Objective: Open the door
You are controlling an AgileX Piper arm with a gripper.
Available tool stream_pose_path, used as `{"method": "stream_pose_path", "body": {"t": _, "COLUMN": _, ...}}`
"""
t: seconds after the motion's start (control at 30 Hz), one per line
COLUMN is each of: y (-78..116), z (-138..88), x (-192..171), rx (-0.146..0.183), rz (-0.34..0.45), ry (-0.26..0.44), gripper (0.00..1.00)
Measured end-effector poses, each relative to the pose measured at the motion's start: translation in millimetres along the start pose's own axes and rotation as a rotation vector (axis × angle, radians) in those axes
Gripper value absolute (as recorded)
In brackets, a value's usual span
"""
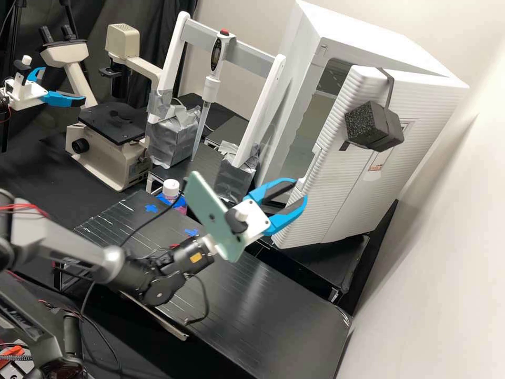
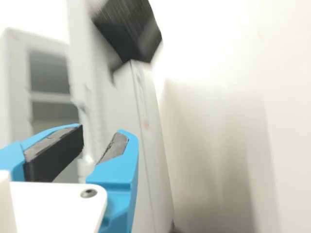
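No wording or numbers could be made out. In the high view, right of the frame, a small label with red print (image 1: 375, 168) stood on the ribbed white door (image 1: 336, 197) of the big white cabinet (image 1: 363, 31). Pale lettering (image 1: 23, 323) marked a dark grey metal arm link at lower left. Two blue tape crosses (image 1: 151, 208) lay on the glossy black bench surface (image 1: 252, 310), left of centre.
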Motion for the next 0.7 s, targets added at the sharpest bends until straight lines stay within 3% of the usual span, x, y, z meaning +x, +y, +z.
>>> {"method": "stream_pose_path", "body": {"t": 0.1, "y": -1.9, "z": -20.5, "x": -17.8, "rx": 0.002, "rz": -0.005, "ry": 0.092, "gripper": 1.00}}
{"method": "stream_pose_path", "body": {"t": 0.23, "y": -25.3, "z": -55.9, "x": -40.1, "rx": 0.061, "rz": -0.117, "ry": 0.266, "gripper": 1.00}}
{"method": "stream_pose_path", "body": {"t": 0.37, "y": -50.5, "z": -80.7, "x": -55.2, "rx": 0.042, "rz": -0.244, "ry": 0.394, "gripper": 1.00}}
{"method": "stream_pose_path", "body": {"t": 0.47, "y": -64.6, "z": -88.8, "x": -60.4, "rx": 0.050, "rz": -0.298, "ry": 0.396, "gripper": 1.00}}
{"method": "stream_pose_path", "body": {"t": 0.7, "y": -97.1, "z": -81.0, "x": -64.5, "rx": 0.063, "rz": -0.334, "ry": 0.293, "gripper": 1.00}}
